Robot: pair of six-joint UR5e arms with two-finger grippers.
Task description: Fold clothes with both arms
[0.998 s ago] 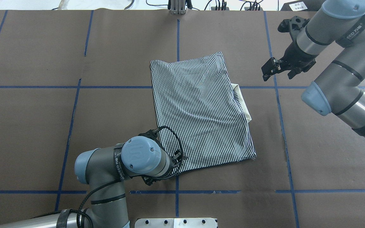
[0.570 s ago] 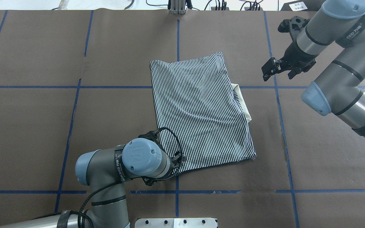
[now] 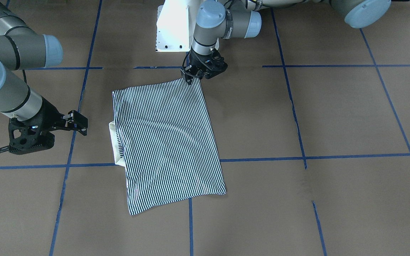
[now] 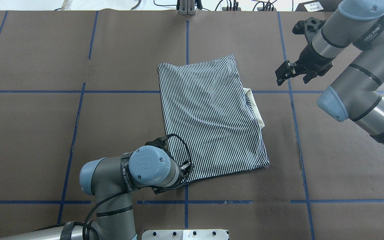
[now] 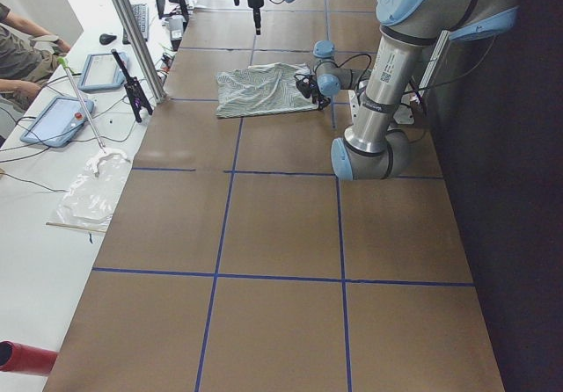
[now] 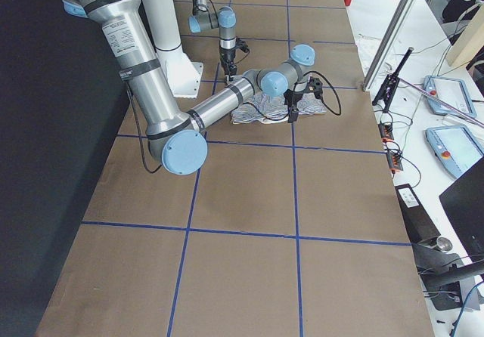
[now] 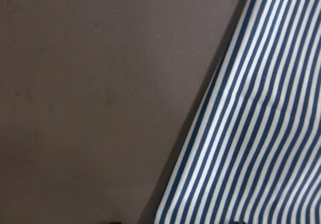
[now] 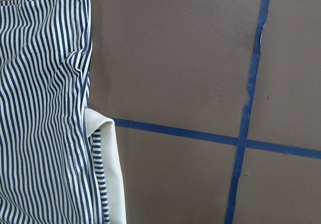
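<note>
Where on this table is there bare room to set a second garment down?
The brown table is bare on the robot's left of the striped shirt and beyond the shirt's far edge. Crowded: the shirt's near-left corner at the left gripper, and around the right gripper.

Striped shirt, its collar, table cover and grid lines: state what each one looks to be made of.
Striped shirt: thin soft fabric, likely a cotton knit. It is matte, wrinkles softly and lies limp.
Collar: cream cloth that looks thicker, with a plain, dull surface.
Table cover: brown paper or card, matte, with seams and small tears.
Grid lines: blue adhesive tape, probably masking tape, with ragged, chipped edges.
</note>
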